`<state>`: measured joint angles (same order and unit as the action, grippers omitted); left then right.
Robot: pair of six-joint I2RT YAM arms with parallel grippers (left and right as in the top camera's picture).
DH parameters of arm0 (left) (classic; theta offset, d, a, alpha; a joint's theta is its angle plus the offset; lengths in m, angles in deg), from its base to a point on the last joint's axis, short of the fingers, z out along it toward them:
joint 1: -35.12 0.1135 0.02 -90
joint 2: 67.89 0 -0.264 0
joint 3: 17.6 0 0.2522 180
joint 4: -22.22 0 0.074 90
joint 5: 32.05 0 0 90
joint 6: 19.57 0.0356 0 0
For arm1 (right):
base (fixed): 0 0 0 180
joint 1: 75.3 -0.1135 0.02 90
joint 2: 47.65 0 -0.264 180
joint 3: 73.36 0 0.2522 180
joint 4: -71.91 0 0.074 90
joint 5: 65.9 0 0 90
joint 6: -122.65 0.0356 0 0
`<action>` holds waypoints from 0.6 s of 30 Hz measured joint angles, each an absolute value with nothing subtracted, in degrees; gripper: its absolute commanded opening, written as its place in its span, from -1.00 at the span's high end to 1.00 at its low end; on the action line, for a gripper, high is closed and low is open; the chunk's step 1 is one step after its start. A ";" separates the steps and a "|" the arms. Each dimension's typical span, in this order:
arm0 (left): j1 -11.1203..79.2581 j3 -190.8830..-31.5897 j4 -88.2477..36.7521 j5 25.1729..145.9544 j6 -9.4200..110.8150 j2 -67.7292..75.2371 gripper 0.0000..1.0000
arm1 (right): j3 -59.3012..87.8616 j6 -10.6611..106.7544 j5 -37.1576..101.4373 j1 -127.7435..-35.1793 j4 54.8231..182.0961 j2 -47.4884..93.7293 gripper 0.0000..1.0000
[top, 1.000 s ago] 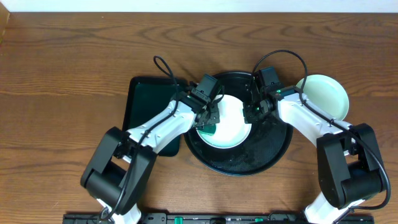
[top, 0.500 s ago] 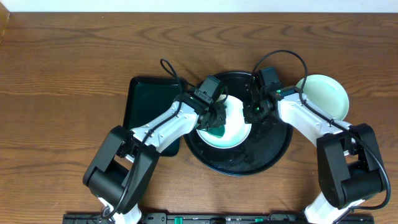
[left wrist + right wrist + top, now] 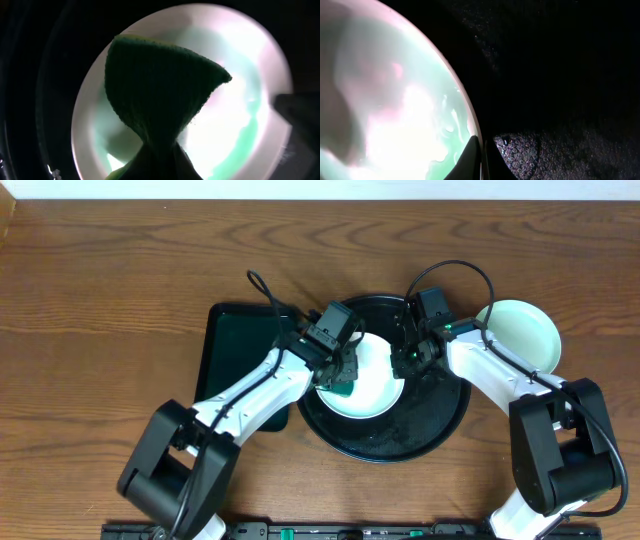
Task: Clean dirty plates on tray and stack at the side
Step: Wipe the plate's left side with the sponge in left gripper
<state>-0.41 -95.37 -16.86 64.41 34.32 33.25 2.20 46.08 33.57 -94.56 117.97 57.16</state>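
Note:
A plate [image 3: 372, 385] with teal smears lies on the round black tray [image 3: 440, 415]. My left gripper [image 3: 342, 375] is shut on a green sponge [image 3: 160, 100] and presses it on the plate's left part [image 3: 235, 125]. My right gripper [image 3: 408, 360] is shut on the plate's right rim; one finger [image 3: 470, 160] is inside the rim and the other outside, with the plate [image 3: 385, 100] filling the left of the right wrist view. A pale mint plate [image 3: 520, 332] sits on the table to the right of the tray. A third plate is not in view.
A rectangular dark green tray [image 3: 228, 345] lies left of the black tray, under my left arm. The wooden table [image 3: 100, 300] spreads all round. Cables loop above both wrists.
My left gripper with the sponge has shifted slightly back and forth over the plate's left side. The right gripper and the plate have stayed put.

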 measured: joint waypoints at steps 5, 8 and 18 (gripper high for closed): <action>-0.69 -95.35 -16.62 63.79 34.32 37.10 0.85 | 2.20 46.08 33.57 -94.56 117.97 57.16 0.98; -1.33 -95.35 -16.23 63.95 34.32 37.60 0.85 | 2.20 46.08 33.57 -94.56 117.99 57.16 0.97; -2.77 -95.35 -13.74 70.02 34.38 37.88 0.85 | 2.20 46.08 33.57 -94.56 117.99 57.16 0.98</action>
